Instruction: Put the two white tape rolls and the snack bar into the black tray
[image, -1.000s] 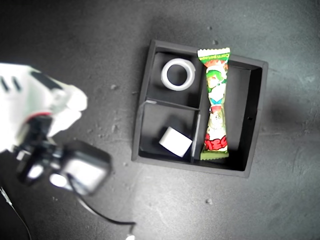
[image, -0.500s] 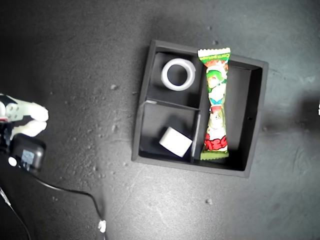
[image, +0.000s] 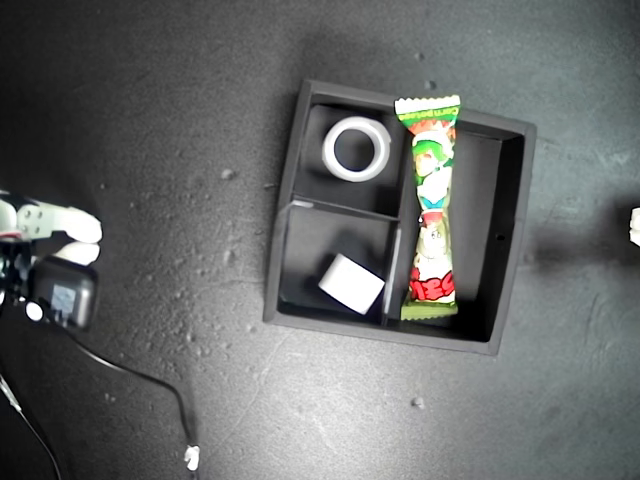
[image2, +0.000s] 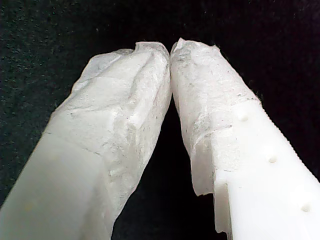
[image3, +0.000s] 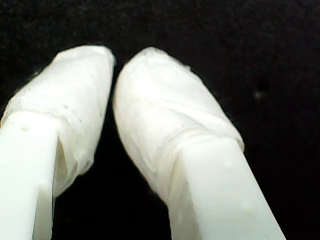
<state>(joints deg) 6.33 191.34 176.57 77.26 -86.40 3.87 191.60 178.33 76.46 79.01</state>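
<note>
All three items down in the black tray (image: 512, 235), each in a compartment of its own: wider white tape roll (image: 356, 148) flat, hole up, in the small compartment at the tray's upper left in the exterior view; second white tape roll (image: 351, 283) tipped on its side in the compartment below, against the divider; snack bar (image: 430, 210) stretched lengthwise along the long compartment, hard against the central divider, one crimped end riding over the tray's upper rim, probably because the wrapper matches the tray's length. Task judged complete from the way things lie. Both arms parked well clear of the tray, apparently to leave it unobstructed: an arm with white fingertips and a small black camera block (image: 62, 292) on a cable at the exterior view's left edge, a sliver of white at the exterior view's right edge; which is which impossible to tell from the wrist views. First gripper (image2: 170, 50) with padded tips pressed together, nothing between them, only dark tabletop beyond. Second gripper (image3: 114, 65) likewise nearly closed, a thin dark gap between the wrapped tips, holding nothing.
</note>
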